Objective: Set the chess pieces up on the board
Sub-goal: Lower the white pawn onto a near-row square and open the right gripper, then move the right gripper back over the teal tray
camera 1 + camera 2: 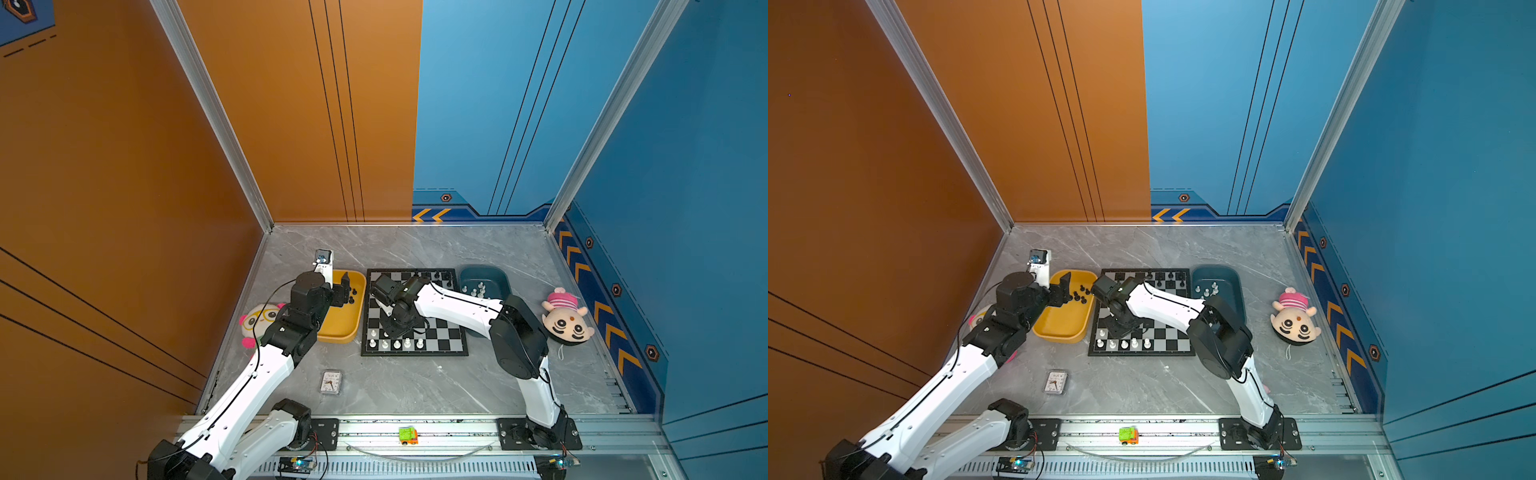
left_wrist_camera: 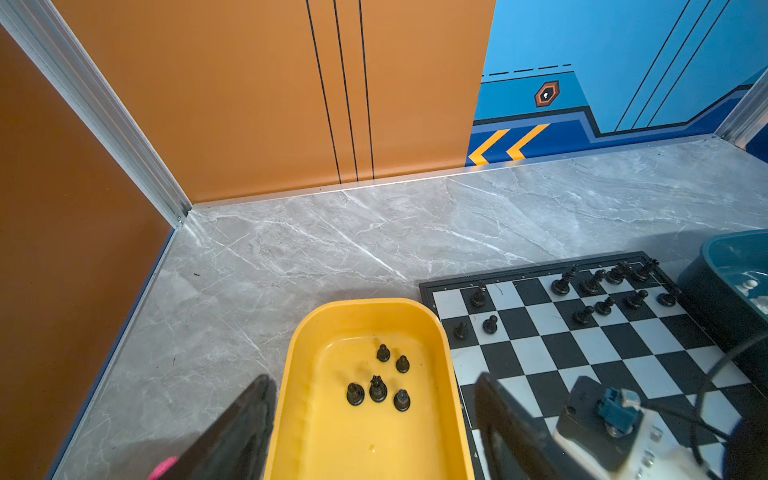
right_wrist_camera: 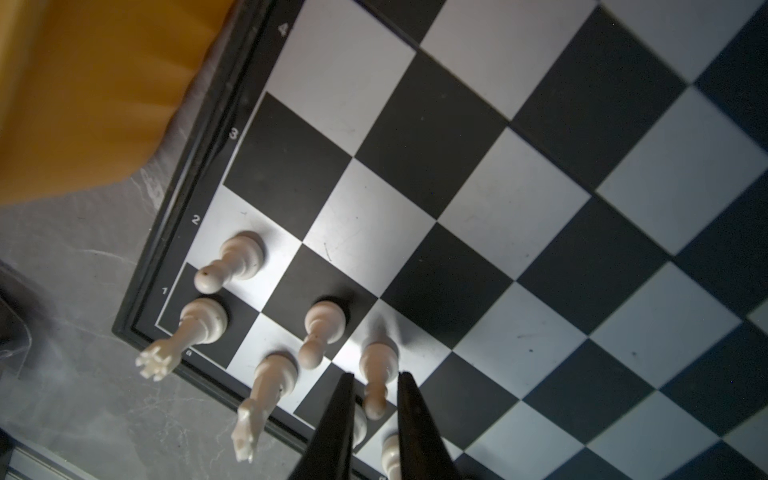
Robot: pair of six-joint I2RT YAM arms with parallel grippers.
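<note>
The board (image 1: 449, 336) lies mid-table in both top views, with black chess pieces (image 1: 436, 275) on its far rows and white ones (image 1: 397, 344) on its near rows. My right gripper (image 3: 376, 374) hangs low over the near left corner. Its fingers stand slightly apart on either side of a white pawn (image 3: 378, 361) that rests upright on the board, with a thin gap on each side. My left gripper (image 2: 372, 378) is wide open above the yellow tray (image 2: 415, 436), where several black pieces (image 2: 355, 394) stand. More white pieces (image 1: 478, 289) lie in the teal tray (image 1: 498, 276).
A pink-eared plush (image 1: 259, 322) lies left of the yellow tray, partly under the left arm. A pink-hatted plush (image 1: 567, 318) lies right of the teal tray. A small clock (image 1: 331, 381) lies in front of the board, and a toy car (image 1: 408, 435) sits on the front rail.
</note>
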